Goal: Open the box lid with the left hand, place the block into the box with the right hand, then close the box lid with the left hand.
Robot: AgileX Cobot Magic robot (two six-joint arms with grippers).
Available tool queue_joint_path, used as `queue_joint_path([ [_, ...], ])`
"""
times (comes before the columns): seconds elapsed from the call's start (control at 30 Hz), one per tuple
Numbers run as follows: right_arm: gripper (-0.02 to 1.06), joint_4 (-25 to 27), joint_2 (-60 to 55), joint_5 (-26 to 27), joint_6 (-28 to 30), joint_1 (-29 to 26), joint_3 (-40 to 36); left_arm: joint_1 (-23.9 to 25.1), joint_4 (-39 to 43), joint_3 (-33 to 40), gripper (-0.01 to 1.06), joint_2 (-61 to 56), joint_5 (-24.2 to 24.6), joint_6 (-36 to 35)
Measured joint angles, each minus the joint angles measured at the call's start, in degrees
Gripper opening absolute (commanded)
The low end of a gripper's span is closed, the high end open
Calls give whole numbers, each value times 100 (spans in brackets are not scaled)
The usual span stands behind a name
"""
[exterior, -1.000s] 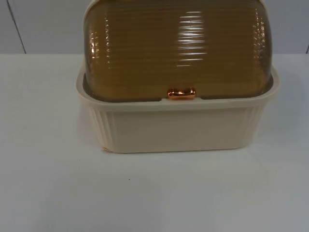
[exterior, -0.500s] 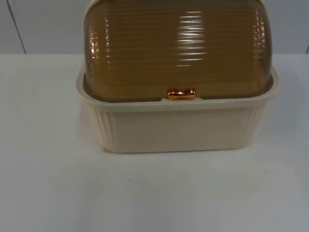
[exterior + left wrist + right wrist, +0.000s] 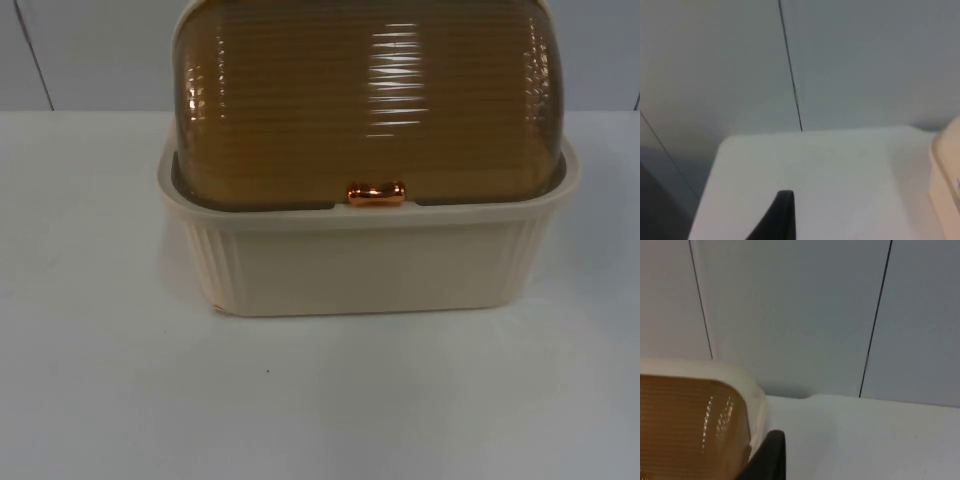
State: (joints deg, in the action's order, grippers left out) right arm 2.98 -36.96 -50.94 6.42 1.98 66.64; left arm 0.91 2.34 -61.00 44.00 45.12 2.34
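Step in hand, as judged: lid opening, not yet begun.
Table (image 3: 100, 400): white, bare in front.
Box (image 3: 370, 265): cream, ribbed, centre table, long axis across, front facing camera.
Handle (image 3: 376, 194): copper, front centre; best hooked from below, then swung back.
Lid (image 3: 370, 100): amber, domed, shut.
Left gripper (image 3: 782, 215), right gripper (image 3: 771, 455): beside box, opening cannot be told.

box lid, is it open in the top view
No, the amber ribbed lid is down on the cream box, with its copper handle resting at the front rim.
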Motion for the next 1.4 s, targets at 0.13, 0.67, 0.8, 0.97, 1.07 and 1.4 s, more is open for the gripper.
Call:
queue_joint_path([
  [0.13, 105, 0, -412, 48, 0, 0, 261, -48, -234, -15, 104, 693, -16, 310],
  [0.67, 105, 0, -1097, 310, 0, 0, 336, -3326, 698, -15, 104, 2424, 16, 1366],
  [0.8, 105, 0, -1097, 359, 0, 0, 336, -4071, 1545, -15, 104, 2826, -192, 1137],
  [0.97, 105, 0, -1097, 431, 0, 0, 336, -4746, 2770, -15, 104, 3425, -365, 660],
  [1.07, 105, 0, -1097, 431, 0, 0, 336, -5142, 3551, -15, 104, 3865, -557, 29],
  [1.4, 105, -123, -1097, 431, 15, 0, 336, -5653, 5168, 75, 103, 4659, -1099, -1687],
])
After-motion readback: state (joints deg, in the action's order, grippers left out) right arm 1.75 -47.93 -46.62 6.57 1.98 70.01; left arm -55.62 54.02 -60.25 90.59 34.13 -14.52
